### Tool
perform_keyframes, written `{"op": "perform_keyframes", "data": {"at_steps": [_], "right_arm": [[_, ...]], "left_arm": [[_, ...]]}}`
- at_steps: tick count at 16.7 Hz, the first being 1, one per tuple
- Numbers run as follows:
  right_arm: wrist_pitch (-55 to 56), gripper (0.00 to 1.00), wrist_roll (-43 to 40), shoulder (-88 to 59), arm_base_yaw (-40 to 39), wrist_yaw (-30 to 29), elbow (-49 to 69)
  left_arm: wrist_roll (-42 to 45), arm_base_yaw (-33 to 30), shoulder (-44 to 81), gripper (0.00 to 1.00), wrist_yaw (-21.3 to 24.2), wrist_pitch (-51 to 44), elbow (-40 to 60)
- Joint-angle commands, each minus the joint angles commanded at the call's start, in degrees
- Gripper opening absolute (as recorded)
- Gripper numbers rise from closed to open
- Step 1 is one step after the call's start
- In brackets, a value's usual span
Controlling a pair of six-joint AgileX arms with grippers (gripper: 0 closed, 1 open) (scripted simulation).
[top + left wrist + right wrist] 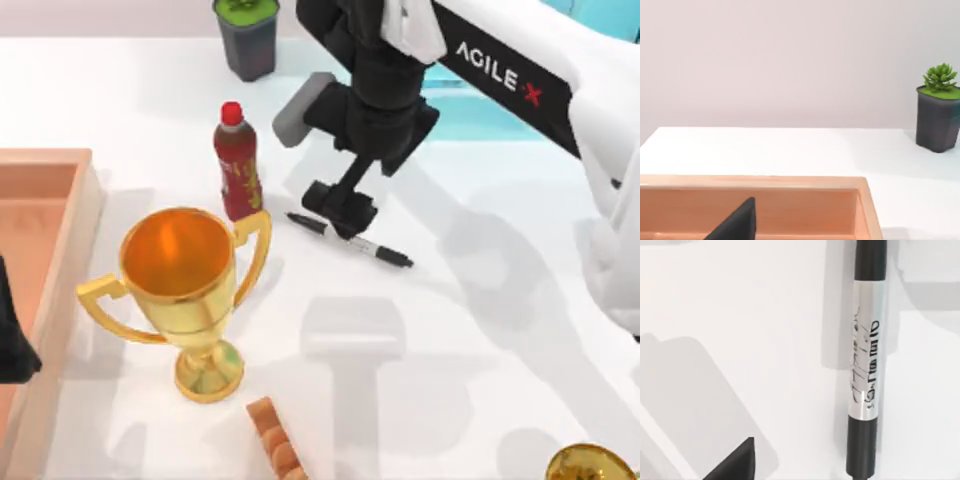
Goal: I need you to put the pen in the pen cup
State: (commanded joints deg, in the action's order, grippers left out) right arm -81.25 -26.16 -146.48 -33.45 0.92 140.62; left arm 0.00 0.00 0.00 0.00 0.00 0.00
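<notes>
**Right arm low over the table, left arm parked**

Our right arm reaches in from the top view's upper right, its white link running diagonally toward the middle and ending in a black wrist that points down at the table. Our right gripper [345, 212] hangs at the end of that wrist, close above the surface near the table's centre. From above, its black body covers the fingertips, so we cannot tell how wide they stand. One dark fingertip [737, 462] edges into the right wrist view. Our left arm sits at the table's far left edge, where a dark part of the left gripper [12, 335] shows.
</notes>
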Motion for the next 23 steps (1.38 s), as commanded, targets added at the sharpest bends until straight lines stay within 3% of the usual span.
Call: {"op": "perform_keyframes", "data": {"at_steps": [8, 14, 23], "right_arm": [[17.4, 1.0, 0.3, -2.3, -0.4, 0.0, -14.7], [19.2, 1.0, 0.4, -2.7, -0.6, 0.0, -16.3], [19.2, 0.32, 0.4, -2.7, -0.6, 0.0, -16.3]], "left_arm": [[0.0, 0.0, 0.0, 1.0, 0.0, 0.0, 0.0], [0.0, 0.0, 0.0, 1.0, 0.0, 0.0, 0.0], [0.0, 0.0, 0.0, 1.0, 0.0, 0.0, 0.0]]}}
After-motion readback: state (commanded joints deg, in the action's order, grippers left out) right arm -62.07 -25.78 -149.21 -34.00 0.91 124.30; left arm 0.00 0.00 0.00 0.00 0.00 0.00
